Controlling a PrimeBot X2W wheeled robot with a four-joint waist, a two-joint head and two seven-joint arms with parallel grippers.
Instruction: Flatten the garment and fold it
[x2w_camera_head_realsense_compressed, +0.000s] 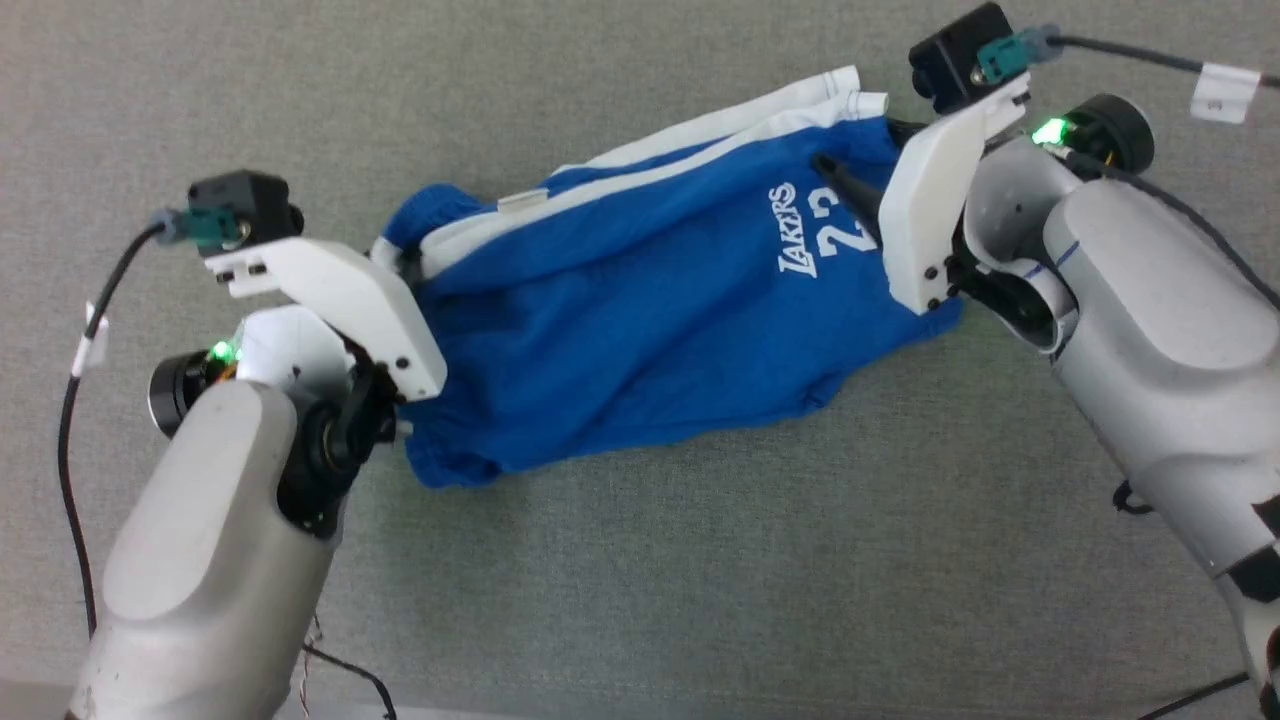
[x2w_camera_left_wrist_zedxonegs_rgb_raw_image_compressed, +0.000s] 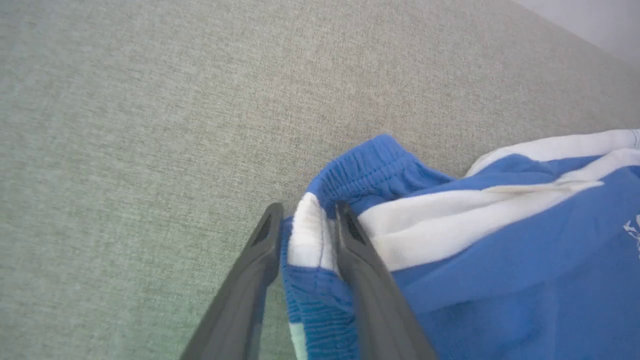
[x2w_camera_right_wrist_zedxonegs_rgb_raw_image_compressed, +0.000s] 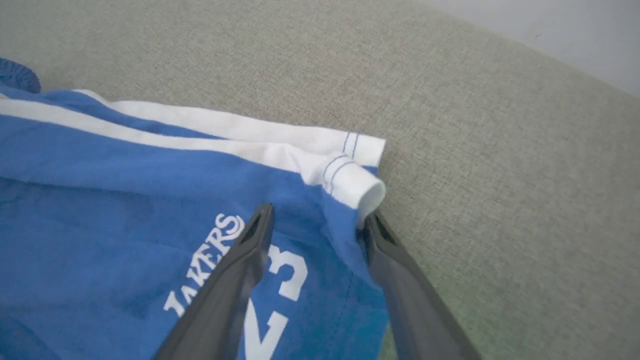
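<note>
The garment (x2w_camera_head_realsense_compressed: 640, 310) lies stretched between my two arms on the grey woven surface (x2w_camera_head_realsense_compressed: 700, 580), waistband toward my left and leg hem toward my right, with the white side stripes (x2w_camera_head_realsense_compressed: 700, 150) along the far edge and the print (x2w_camera_head_realsense_compressed: 797, 232) facing up. I have an arm at each end because pulling the ends apart is, I judge, the way to take the slack out of such thin cloth. My left gripper (x2w_camera_left_wrist_zedxonegs_rgb_raw_image_compressed: 309, 212) has its fingers a little way apart with the white-and-blue end of the waistband (x2w_camera_left_wrist_zedxonegs_rgb_raw_image_compressed: 370, 165) bunched between them. The cloth touches the inner finger, but whether there is any squeeze on it I cannot tell. My right gripper (x2w_camera_right_wrist_zedxonegs_rgb_raw_image_compressed: 320, 220) stands wide open, one finger lying over the number on the blue panel and the other just beside the curled white corner of the leg hem (x2w_camera_right_wrist_zedxonegs_rgb_raw_image_compressed: 357, 190), gripping nothing. The garment looks mostly spread, though its near edge is rumpled, the waistband end is humped, and that hem corner rolls back on itself. So I reckon the flattening is close to done and no fold is begun; I would want to smooth the curled corner and the hump before taking new holds for the fold
</note>
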